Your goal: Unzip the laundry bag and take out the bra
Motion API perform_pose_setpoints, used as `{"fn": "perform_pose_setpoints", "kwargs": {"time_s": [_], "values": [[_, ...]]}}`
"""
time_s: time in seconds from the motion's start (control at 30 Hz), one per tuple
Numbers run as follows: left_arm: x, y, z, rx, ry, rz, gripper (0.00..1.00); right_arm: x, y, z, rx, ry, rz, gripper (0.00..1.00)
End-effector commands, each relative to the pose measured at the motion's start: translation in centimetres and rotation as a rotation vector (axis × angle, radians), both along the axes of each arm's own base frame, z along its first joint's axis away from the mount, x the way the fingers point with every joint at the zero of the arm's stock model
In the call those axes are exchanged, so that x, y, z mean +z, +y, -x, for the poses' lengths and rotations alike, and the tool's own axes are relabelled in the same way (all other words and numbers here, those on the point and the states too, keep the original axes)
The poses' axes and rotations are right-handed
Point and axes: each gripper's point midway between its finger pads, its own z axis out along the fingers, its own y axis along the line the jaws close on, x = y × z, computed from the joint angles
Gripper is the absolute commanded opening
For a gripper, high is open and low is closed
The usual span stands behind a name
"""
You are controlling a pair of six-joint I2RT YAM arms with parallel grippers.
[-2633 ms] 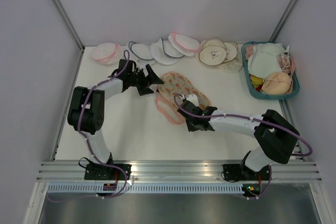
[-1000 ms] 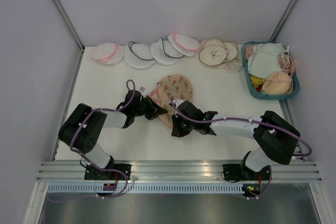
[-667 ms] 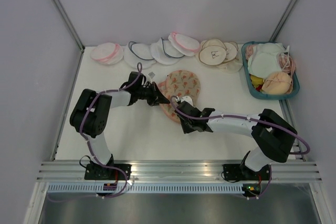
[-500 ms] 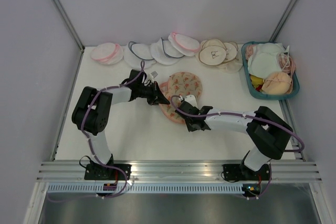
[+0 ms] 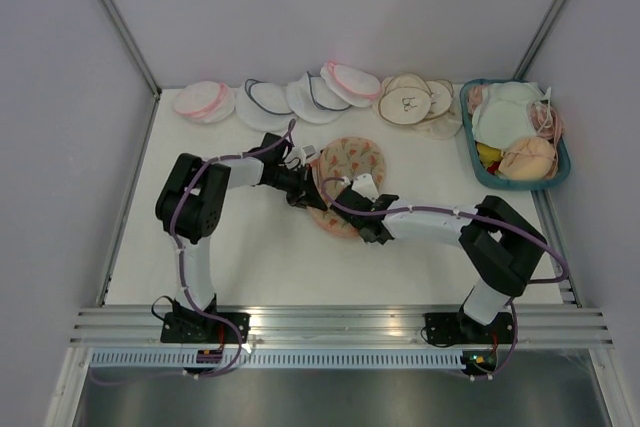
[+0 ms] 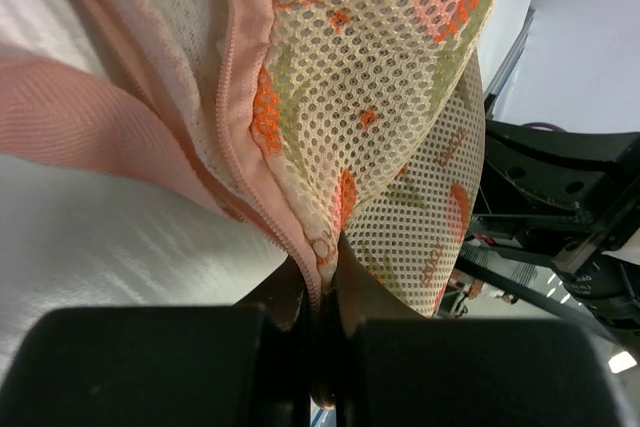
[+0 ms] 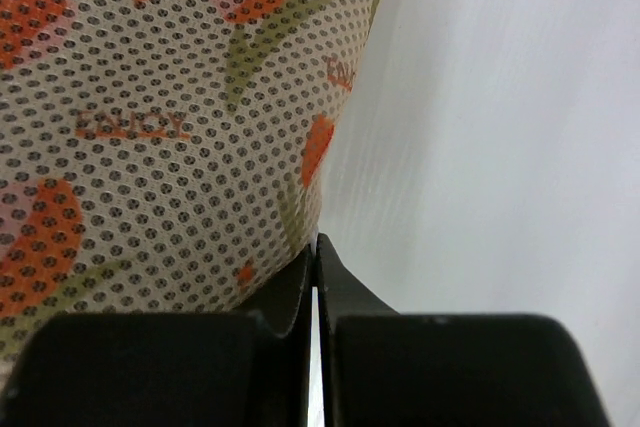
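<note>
Fingers of left gripper point(image 6: 322, 272) are clenched on the pink zip trim point(image 6: 240, 87) of the laundry bag point(image 6: 400, 97), at its very edge. Opposite it, the right gripper point(image 7: 315, 247) is pressed shut too, w/ the bag's printed mesh pinched at its tips. Bag lies spread out fairly flat under the two grippers, over the table point(image 5: 250, 247). Beyond both grippers, well apart, lies a row of round pouches point(image 5: 300, 97). Far to the right of the right gripper stands a teal basket point(image 5: 469, 137) w/ more garments.

L arm point(image 5: 190, 209), R arm point(image 5: 500, 247): blk/wht | purple cables point(image 5: 420, 209) | L tool point(image 6: 320, 282), R tool point(image 7: 315, 252): blk
</note>
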Motion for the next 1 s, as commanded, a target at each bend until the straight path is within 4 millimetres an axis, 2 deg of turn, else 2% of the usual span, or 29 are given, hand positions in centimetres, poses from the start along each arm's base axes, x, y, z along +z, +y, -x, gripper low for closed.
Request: {"fn": "perform_pose_setpoints", "kwargs": {"time_s": [0.0,0.07,0.1,0.17,0.2,0.27,0.3,0.37,0.4,0.43,0.47,0.5,0.53,0.57,0.6,0.67,0.7,0.77,0.8,0.83,0.93,0.97], "values": [[1.4,-0.9,1.9,-0.126,-0.017,0.072,0.02,1.2,-1.1,-2.0,-0.005,-0.063,0.080,0.01],[1.5,-0.9,2.0,-0.127,-0.018,0.070,0.02,1.2,-1.0,-1.9,0.001,-0.056,0.086,0.00],[1.8,-1.0,2.0,-0.124,-0.023,0.067,0.09,1.2,-1.1,-2.0,0.000,-0.056,0.086,0.00],[1.5,-0.6,1.8,-0.098,-0.034,0.026,0.31,1.6,-1.2,-1.9,-0.001,-0.062,0.080,0.01],[2.1,-0.4,1.6,-0.083,-0.060,0.007,0.57,1.6,-1.6,-1.6,-0.004,-0.060,0.088,0.00],[2.1,0.4,1.4,-0.032,-0.085,-0.060,0.73,2.1,-2.1,-1.4,-0.013,-0.074,0.095,0.00],[3.3,0.6,1.1,-0.006,-0.122,-0.071,0.81,2.0,-2.5,-1.2,-0.018,-0.071,0.101,0.00],[3.2,1.6,1.3,0.052,-0.133,-0.133,0.84,2.3,-3.0,-0.9,-0.024,-0.072,0.104,0.00],[3.8,1.9,1.3,0.076,-0.154,-0.148,0.86,2.2,-3.2,-0.6,-0.023,-0.064,0.105,0.00],[5.2,2.3,1.2,0.103,-0.196,-0.152,0.86,2.4,-3.2,-0.5,-0.022,-0.065,0.095,0.01],[5.0,3.4,1.3,0.146,-0.201,-0.201,0.86,2.4,-3.2,-0.3,-0.021,-0.061,0.085,0.09],[5.4,4.0,1.3,0.173,-0.215,-0.218,0.86,2.5,-3.5,0.0,-0.025,-0.055,0.090,0.21],[5.7,4.6,1.3,0.202,-0.224,-0.235,0.86,3.0,-3.6,0.0,-0.032,-0.067,0.080,0.38],[6.9,5.8,1.3,0.261,-0.259,-0.251,0.87,3.3,-3.8,0.1,-0.039,-0.075,0.083,0.53],[7.5,6.3,1.4,0.286,-0.275,-0.252,0.89,3.7,-4.3,0.3,-0.064,-0.078,0.089,0.80],[9.1,8.1,1.6,0.372,-0.311,-0.252,0.90,5.2,-5.3,0.4,-0.088,-0.105,0.110,0.94],[9.8,8.6,1.7,0.398,-0.324,-0.246,0.91,6.0,-5.2,0.2,-0.110,-0.127,0.093,0.98],[10.2,10.0,2.1,0.458,-0.320,-0.241,0.92,7.9,-5.2,0.0,-0.127,-0.164,0.058,0.98],[11.6,10.3,2.3,0.484,-0.359,-0.218,0.93,8.9,-4.7,-0.2,-0.120,-0.181,0.027,0.98],[11.9,10.6,2.5,0.500,-0.366,-0.211,0.93,10.1,-4.1,-0.3,-0.108,-0.205,-0.019,0.98],[13.4,11.3,2.9,0.552,-0.403,-0.179,0.95,12.0,-0.1,-0.2,0.009,-0.212,-0.205,0.98],[13.5,11.5,3.1,0.569,-0.397,-0.174,0.95,12.6,2.2,-0.1,0.062,-0.205,-0.297,0.98]]}}
